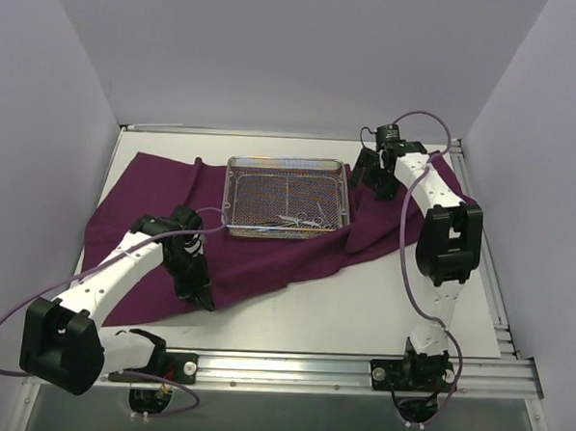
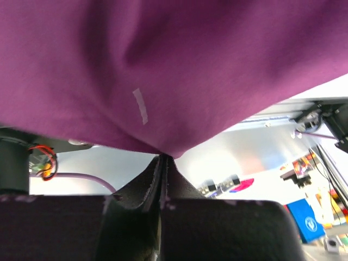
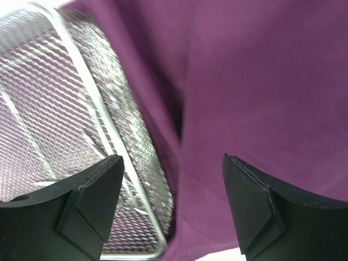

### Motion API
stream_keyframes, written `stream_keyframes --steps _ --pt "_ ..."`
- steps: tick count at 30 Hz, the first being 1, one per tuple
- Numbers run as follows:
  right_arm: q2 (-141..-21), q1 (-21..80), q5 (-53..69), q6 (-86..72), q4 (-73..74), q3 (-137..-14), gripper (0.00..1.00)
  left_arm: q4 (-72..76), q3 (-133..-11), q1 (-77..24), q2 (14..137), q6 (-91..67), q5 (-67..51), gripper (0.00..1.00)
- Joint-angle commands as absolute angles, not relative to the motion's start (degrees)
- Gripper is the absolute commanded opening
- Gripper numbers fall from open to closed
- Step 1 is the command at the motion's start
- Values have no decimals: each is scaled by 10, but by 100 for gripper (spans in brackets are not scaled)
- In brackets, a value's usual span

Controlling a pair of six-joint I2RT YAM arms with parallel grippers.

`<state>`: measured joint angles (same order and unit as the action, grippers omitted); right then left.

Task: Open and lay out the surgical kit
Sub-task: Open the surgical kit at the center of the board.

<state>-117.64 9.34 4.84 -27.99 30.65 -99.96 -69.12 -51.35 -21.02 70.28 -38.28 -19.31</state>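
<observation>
My left gripper (image 2: 162, 158) pinches the near edge of the large dark purple cloth wrap (image 1: 266, 260), my right gripper (image 3: 171, 187) gapes open over it beside the rectangular silver wire-mesh tray (image 1: 260, 189) resting on it.

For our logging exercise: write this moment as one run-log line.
left claw: shut on purple cloth | right claw: open at mesh tray edge | instruments: in tray

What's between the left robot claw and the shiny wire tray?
Only the dark purple cloth wrap, seen in the top view. The left gripper pinches its edge.
</observation>
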Motion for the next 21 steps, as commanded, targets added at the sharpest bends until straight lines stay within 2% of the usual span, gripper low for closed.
stream_keyframes --steps 1,18,21 --pt "-1135 84 19 -276 323 -970 73 -675 -522 -215 717 -365 -242 2" --pt "-1238 83 8 -255 337 -1022 64 -729 -502 -218 695 -380 -267 2" --pt "-1251 83 2 -255 337 -1034 54 -736 -501 -218 693 -380 -265 2"
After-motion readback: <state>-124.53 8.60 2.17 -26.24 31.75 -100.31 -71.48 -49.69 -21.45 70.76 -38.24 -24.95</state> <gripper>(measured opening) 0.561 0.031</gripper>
